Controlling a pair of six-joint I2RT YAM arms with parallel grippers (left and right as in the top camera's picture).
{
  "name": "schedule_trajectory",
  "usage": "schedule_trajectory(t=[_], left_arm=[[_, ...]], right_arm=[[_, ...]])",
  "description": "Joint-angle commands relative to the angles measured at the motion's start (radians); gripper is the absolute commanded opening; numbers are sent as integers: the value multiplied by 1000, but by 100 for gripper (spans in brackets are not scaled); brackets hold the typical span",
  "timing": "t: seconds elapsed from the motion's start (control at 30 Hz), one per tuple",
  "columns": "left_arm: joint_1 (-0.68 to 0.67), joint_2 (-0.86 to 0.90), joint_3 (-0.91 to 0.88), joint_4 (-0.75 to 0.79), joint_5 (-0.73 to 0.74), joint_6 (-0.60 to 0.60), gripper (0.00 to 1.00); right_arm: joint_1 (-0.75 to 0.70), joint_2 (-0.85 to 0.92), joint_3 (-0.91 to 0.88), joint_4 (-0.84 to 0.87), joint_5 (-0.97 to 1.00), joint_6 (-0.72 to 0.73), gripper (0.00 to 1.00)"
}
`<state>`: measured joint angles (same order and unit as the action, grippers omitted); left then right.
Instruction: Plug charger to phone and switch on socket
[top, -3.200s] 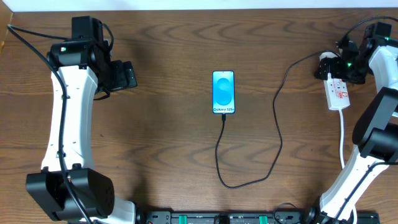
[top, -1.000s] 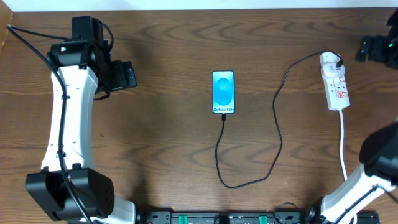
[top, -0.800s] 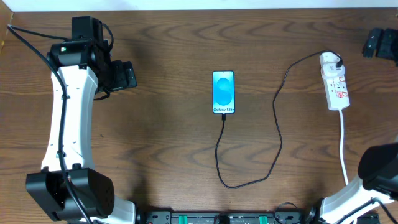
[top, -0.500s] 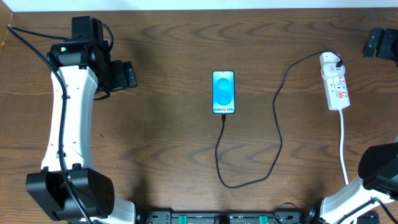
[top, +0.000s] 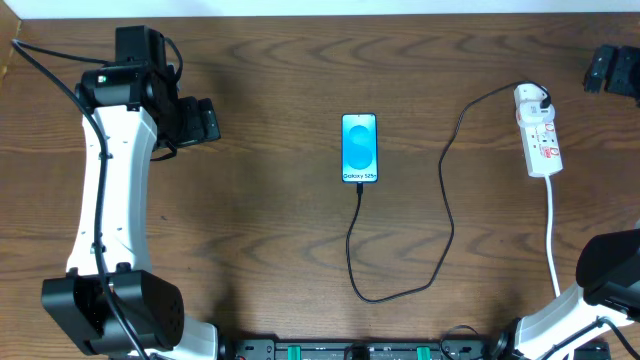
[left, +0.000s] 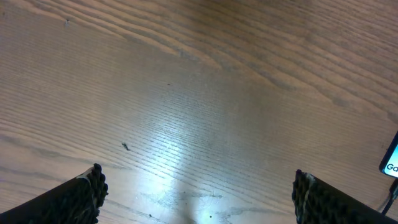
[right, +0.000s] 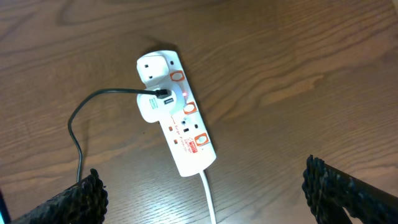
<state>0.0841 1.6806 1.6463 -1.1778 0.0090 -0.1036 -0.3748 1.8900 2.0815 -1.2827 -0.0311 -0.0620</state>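
Observation:
The phone (top: 360, 148) lies screen up at the table's middle, blue screen lit. The black charger cable (top: 447, 210) runs from the phone's near end, loops toward the front and up to the white adapter (top: 532, 98) plugged into the socket strip (top: 540, 138) at the right. In the right wrist view the strip (right: 180, 127) lies below the camera with the adapter (right: 151, 107) in it and a red light by a switch. My right gripper (right: 202, 196) is open, raised near the far right edge (top: 612, 70). My left gripper (top: 205, 122) is open and empty at the far left.
The strip's white cord (top: 552, 235) runs toward the front right. The left wrist view shows bare wood between my fingers (left: 196, 196) and a corner of the phone (left: 392, 163) at the right edge.
My right gripper has lifted off the socket strip's far end and pulled back to the far right edge. The left arm, phone and cable have not moved.

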Motion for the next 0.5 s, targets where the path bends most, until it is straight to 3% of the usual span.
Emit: schedule_trajectory(t=[0.0, 0.23, 0.47], left_arm=[[-2, -8, 3, -4, -2, 2, 97], [-2, -29, 3, -4, -13, 23, 97], [-2, -165, -3, -4, -55, 32, 97]], right_arm=[[3, 2, 7, -2, -5, 10, 99], [3, 2, 7, -2, -5, 9, 99], [3, 2, 7, -2, -5, 10, 99]])
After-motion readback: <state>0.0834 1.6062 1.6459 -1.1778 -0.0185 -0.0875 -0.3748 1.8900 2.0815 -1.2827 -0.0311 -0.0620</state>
